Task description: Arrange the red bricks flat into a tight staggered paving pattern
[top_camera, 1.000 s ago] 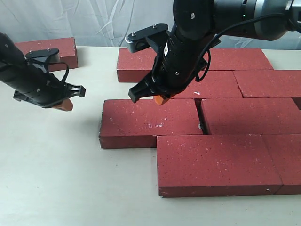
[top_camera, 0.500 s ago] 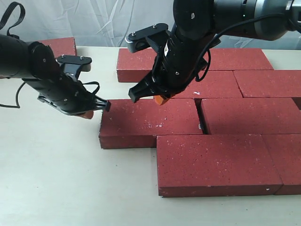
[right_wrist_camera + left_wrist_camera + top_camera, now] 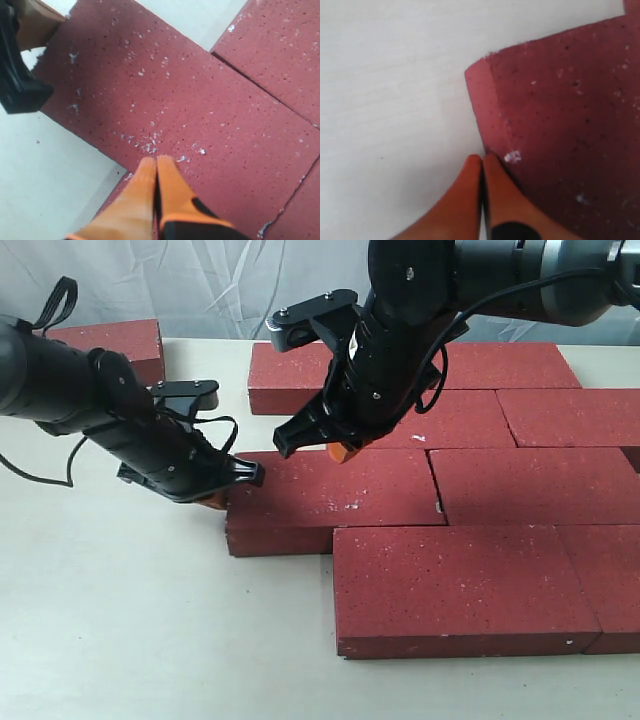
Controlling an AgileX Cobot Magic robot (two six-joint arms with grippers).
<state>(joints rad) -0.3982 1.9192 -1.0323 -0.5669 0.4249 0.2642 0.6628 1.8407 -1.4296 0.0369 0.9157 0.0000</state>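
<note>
Joint-closing step: your left gripper (image 3: 214,499), tips together, seems to touch the nine-o'clock end of the third-row brick (image 3: 330,495); push toward three o'clock. Your right gripper (image 3: 343,452), likewise pinched, hovers.

Loads of open table (image 3: 120,620) along the front and left, easy to come in from there. Right side's a solid carpet of red bricks (image 3: 470,580) (seams are hairline, nothing fits in). The left gripper (image 3: 215,502) sits against the left end of the middle-row brick (image 3: 330,495), so that end's blocked, and the right gripper (image 3: 343,453) hangs over its back edge. 1 loose brick (image 3: 110,345) in the far-left corner.
</note>
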